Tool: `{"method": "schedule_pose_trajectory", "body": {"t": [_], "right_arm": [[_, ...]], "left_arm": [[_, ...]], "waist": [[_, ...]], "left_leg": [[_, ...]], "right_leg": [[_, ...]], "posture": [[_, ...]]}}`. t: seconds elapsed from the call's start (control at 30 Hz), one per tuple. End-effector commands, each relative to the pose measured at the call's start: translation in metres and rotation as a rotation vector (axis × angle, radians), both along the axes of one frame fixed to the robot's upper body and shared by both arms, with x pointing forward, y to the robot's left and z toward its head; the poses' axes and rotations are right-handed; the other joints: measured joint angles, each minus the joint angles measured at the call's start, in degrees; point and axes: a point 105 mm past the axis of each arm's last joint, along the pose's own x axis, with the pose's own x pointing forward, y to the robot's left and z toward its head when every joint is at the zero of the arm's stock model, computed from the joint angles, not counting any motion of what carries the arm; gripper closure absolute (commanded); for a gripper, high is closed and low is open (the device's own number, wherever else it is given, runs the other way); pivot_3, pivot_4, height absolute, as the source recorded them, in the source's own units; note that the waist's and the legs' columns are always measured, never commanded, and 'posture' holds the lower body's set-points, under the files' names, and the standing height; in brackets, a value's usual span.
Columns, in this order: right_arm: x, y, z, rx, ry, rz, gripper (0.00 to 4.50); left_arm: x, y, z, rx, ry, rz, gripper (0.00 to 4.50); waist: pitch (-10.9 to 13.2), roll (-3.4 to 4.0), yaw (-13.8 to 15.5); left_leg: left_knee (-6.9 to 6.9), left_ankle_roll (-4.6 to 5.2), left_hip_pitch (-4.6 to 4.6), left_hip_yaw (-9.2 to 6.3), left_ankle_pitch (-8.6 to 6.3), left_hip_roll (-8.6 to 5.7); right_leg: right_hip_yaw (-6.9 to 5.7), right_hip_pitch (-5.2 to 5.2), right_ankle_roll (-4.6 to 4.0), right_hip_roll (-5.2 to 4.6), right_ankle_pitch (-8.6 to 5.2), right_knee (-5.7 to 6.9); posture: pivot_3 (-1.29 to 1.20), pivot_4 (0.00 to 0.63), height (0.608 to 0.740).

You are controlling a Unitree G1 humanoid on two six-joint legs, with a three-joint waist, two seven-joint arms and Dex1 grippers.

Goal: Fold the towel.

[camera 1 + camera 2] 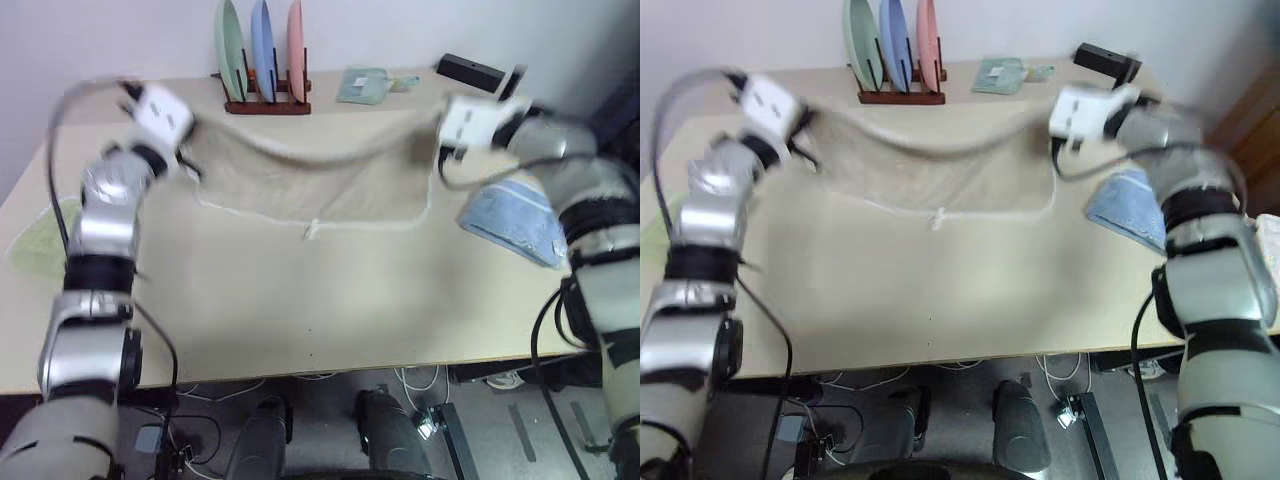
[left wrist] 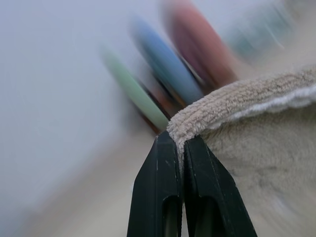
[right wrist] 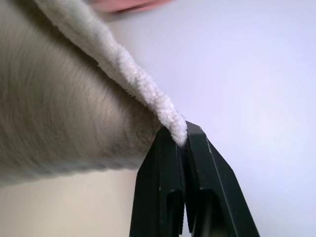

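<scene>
The left hand [image 2: 180, 148] pinched one upper corner of the large beige terry towel with white corded edging [image 1: 315, 178], and the right hand [image 3: 183, 140] was clamped on the other, so the cloth hung between them above the pale wooden surface [image 1: 300, 300], its lower edge trailing there. Both grips looked thin, right at the hem; a sharp tug might slip a corner free, or the swinging cloth might brush the rack of coloured plates [image 1: 262, 60] behind.
</scene>
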Motion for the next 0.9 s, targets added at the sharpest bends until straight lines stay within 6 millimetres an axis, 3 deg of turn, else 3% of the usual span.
{"method": "schedule_pose_trajectory", "body": {"t": [0.03, 0.1, 0.2, 0.3, 0.4, 0.57, 0.77, 0.9], "right_arm": [[-0.020, 0.002, 0.047, 0.028, -0.131, 0.051, 4.47], [-0.026, 0.008, 0.043, 0.039, -0.087, 0.121, 4.47], [-0.037, 0.018, 0.015, 0.053, 0.055, 0.234, 4.47], [-0.052, 0.024, -0.030, 0.055, 0.245, 0.302, 4.47], [-0.075, 0.023, -0.087, 0.059, 0.486, 0.325, 4.47], [-0.131, 0.008, -0.151, 0.080, 0.875, 0.295, 4.47], [-0.179, -0.006, -0.167, 0.107, 1.140, 0.250, 4.47], [-0.185, -0.009, -0.167, 0.119, 1.158, 0.237, 4.47]], "left_arm": [[-0.010, 0.037, 0.035, -0.080, -0.117, 0.088, 4.50], [-0.012, 0.042, 0.031, -0.064, -0.087, 0.056, 4.50], [-0.021, 0.047, 0.003, 0.001, 0.013, -0.015, 4.50], [-0.036, 0.052, -0.034, 0.063, 0.128, -0.075, 4.50], [-0.062, 0.054, -0.074, 0.097, 0.271, -0.152, 4.50], [-0.118, 0.038, -0.128, 0.148, 0.563, -0.333, 4.50], [-0.179, 0.027, -0.167, 0.167, 0.904, -0.473, 4.50], [-0.190, 0.028, -0.172, 0.162, 0.972, -0.477, 4.50]], "waist": [[-0.03, 0.02, -0.65], [-0.07, 0.06, -1.31], [-0.07, 0.06, -1.52], [-0.03, 0.11, -1.31], [-0.01, 0.11, -0.95], [-0.01, 0.12, 0.20], [-0.02, 0.09, 0.44], [-0.03, 0.10, 0.53]], "left_leg": [[-0.09, -0.11, -0.04, 0.02, 0.06, 0.01], [-0.30, -0.09, 0.00, 0.10, 0.05, 0.00], [-0.28, -0.08, 0.02, 0.19, 0.05, 0.00], [0.04, -0.02, -0.09, 0.16, 0.02, 0.01], [0.20, 0.21, -0.20, 0.09, -0.11, -0.01], [0.25, 0.28, -0.15, 0.09, -0.16, -0.01], [0.28, 0.30, 0.10, 0.15, -0.17, 0.09], [0.25, 0.31, 0.28, 0.23, -0.17, 0.13]], "right_leg": [[-0.01, -0.07, 0.02, 0.00, -0.01, 0.05], [-0.01, -0.08, 0.13, -0.05, -0.09, 0.01], [0.02, -0.05, 0.15, -0.09, -0.10, 0.02], [0.01, -0.08, 0.14, -0.08, -0.10, 0.24], [0.01, -0.12, 0.13, -0.09, -0.08, 0.30], [0.05, -0.07, 0.11, -0.10, -0.09, 0.23], [0.06, 0.17, -0.04, -0.04, -0.09, 0.22], [0.06, 0.32, -0.27, -0.02, -0.22, 0.20]], "posture": [[0.00, 0.150, 0.740], [0.00, 0.150, 0.740], [0.00, 0.150, 0.740], [0.00, 0.150, 0.740], [0.00, 0.150, 0.740], [0.00, 0.150, 0.740], [0.00, 0.150, 0.740], [0.00, 0.150, 0.740]]}}
